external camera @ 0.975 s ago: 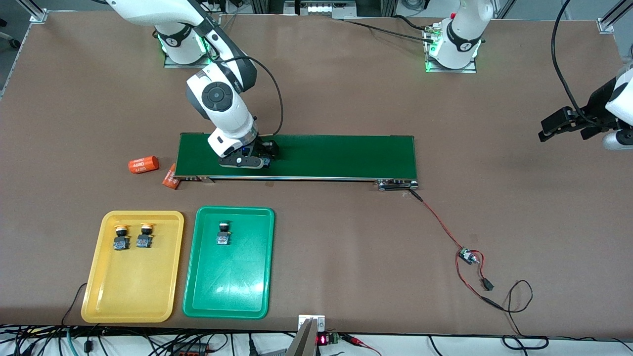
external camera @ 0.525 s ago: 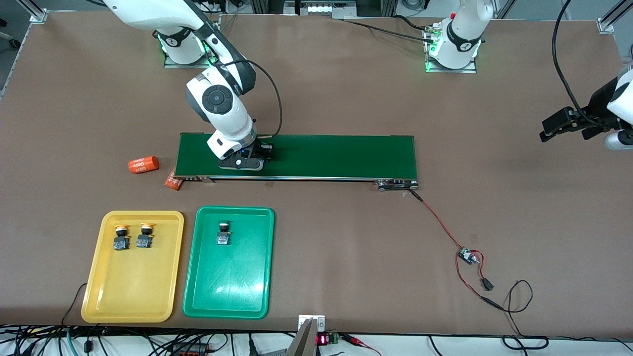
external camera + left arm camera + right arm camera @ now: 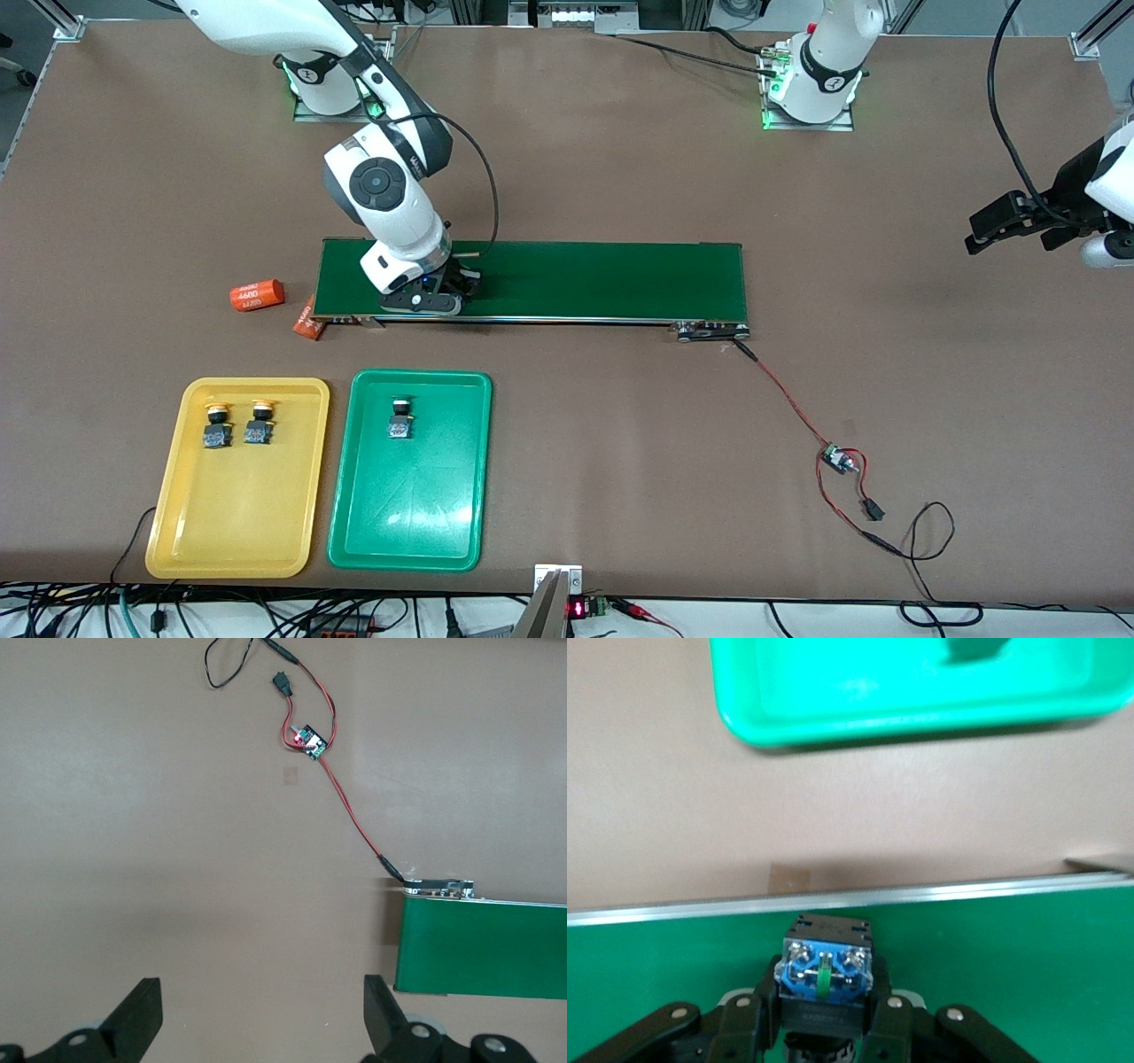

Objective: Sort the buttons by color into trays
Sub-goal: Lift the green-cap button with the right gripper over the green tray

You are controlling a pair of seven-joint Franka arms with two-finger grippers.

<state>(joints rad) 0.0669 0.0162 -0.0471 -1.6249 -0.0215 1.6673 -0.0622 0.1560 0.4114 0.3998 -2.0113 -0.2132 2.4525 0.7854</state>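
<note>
My right gripper (image 3: 432,298) is low over the dark-green conveyor belt (image 3: 602,279), near its end toward the right arm. It is shut on a button (image 3: 824,967) with a black-and-blue body and a green strip; the cap is hidden between the fingers (image 3: 890,1019). The yellow tray (image 3: 232,532) holds two yellow-capped buttons (image 3: 216,426) (image 3: 260,424) side by side. Beside it, the green tray (image 3: 403,532) holds one button (image 3: 400,418). My left gripper (image 3: 1005,223) hangs open over bare table at the left arm's end, its fingers (image 3: 142,1019) wide apart around nothing.
Two orange cylinders (image 3: 257,295) (image 3: 307,323) lie off the belt's end toward the right arm. A red-and-black wire runs from the belt's other end to a small circuit board (image 3: 837,459). The green tray's rim (image 3: 921,713) shows in the right wrist view.
My right gripper has shut on the button and shifted a little along the belt toward the right arm's end. The left arm has not moved.
</note>
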